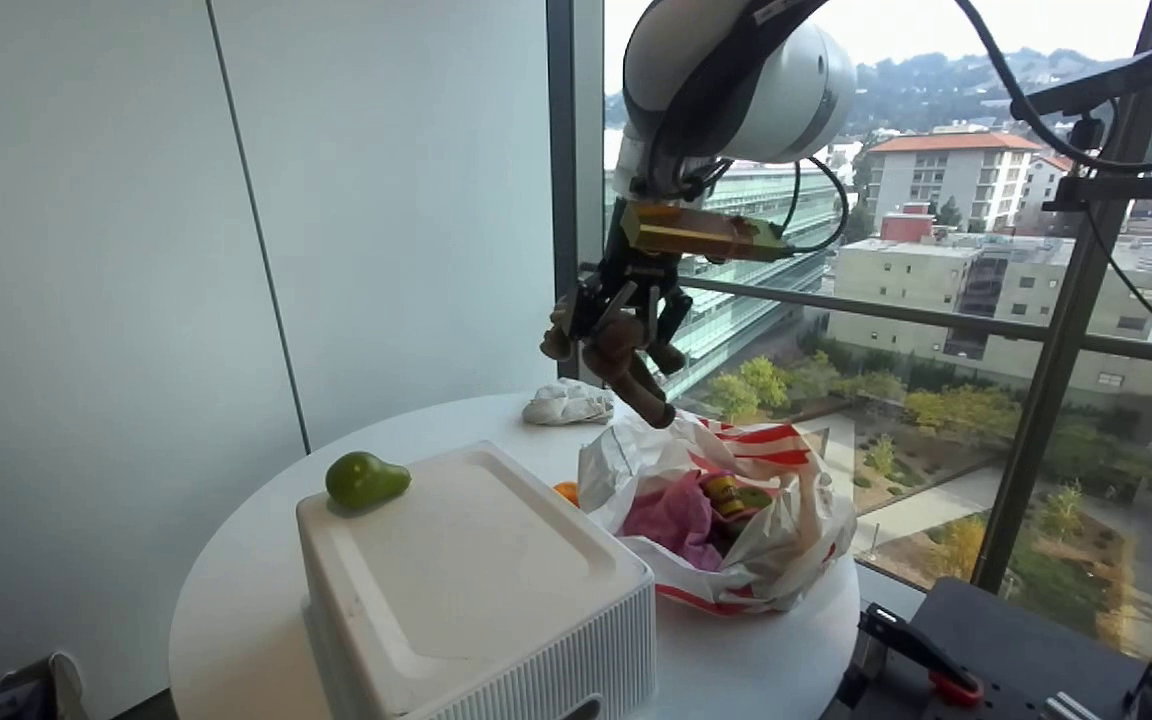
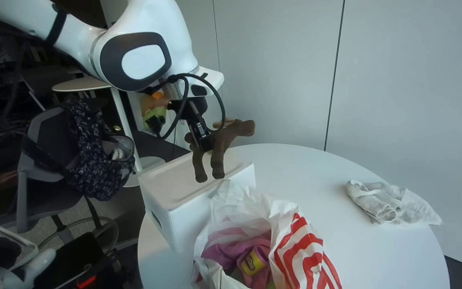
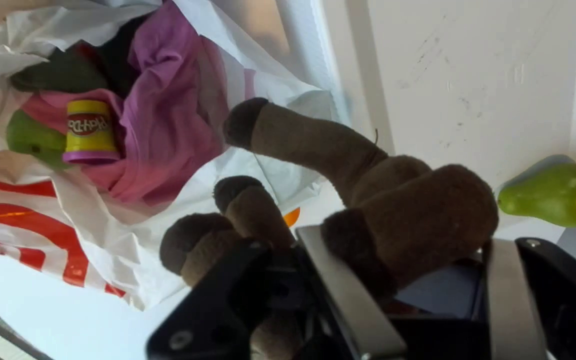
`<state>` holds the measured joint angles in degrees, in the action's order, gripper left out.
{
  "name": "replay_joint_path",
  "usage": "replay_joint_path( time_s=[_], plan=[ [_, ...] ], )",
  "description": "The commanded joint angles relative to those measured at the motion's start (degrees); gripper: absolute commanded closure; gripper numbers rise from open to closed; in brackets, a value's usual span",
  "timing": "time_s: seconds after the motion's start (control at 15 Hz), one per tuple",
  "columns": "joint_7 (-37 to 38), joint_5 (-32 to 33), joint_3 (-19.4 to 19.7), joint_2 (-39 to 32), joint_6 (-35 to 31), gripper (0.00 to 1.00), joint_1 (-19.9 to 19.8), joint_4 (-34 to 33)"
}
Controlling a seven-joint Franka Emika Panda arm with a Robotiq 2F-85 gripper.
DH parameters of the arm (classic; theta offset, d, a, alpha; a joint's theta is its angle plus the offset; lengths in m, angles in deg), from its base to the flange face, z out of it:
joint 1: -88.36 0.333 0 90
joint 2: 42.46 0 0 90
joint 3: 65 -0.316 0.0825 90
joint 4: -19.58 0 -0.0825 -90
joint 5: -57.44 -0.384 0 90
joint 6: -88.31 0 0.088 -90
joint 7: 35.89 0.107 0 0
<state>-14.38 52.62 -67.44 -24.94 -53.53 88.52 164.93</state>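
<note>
End effector (image 3: 408, 239): a brown plush animal (image 2: 219, 146) is being gripped between its narrowed fingers.
Brown plush animal: it is being suspended above the surface (image 2: 315, 168), near the striped bag (image 2: 303, 245).
Striped bag: pink-purple cloth (image 3: 163, 110) and Play-Doh tub (image 3: 89, 130) are being held inside, at the surface's window-side edge.
White box (image 1: 496, 560): a green pear (image 1: 366, 480) is being supported at one corner of its top.
White cloth (image 2: 391, 202): it is being borne near the surface's edge.

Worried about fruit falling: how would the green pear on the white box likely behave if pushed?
The green pear may roll in a curve, since it tapers to one end. Its shiny skin could be slippery. It lies near a corner of the white box, so it might drop off.
</note>
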Motion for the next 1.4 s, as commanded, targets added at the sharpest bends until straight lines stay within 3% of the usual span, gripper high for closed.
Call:
replay_joint_path(
  time_s=[0.0,0.2,0.4,0.87,1.13,1.33],
  plan=[
    [1.84,-1.24,0.41,8.9,15.95,0.97,-1.94,4.05],
    [1.58,-0.07,0.78,6.27,26.14,0.96,-3.85,2.6],
    [-0.57,0.32,1.18,-2.33,29.54,0.97,-4.23,-0.21],
    [-0.09,4.13,3.79,-26.1,29.64,0.96,-4.45,-11.75],
    [1.18,7.7,7.06,-34.45,27.08,0.96,-3.79,-18.72],
    [1.56,9.13,8.55,-37.04,20.76,0.97,-3.07,-20.56]
  ],
)
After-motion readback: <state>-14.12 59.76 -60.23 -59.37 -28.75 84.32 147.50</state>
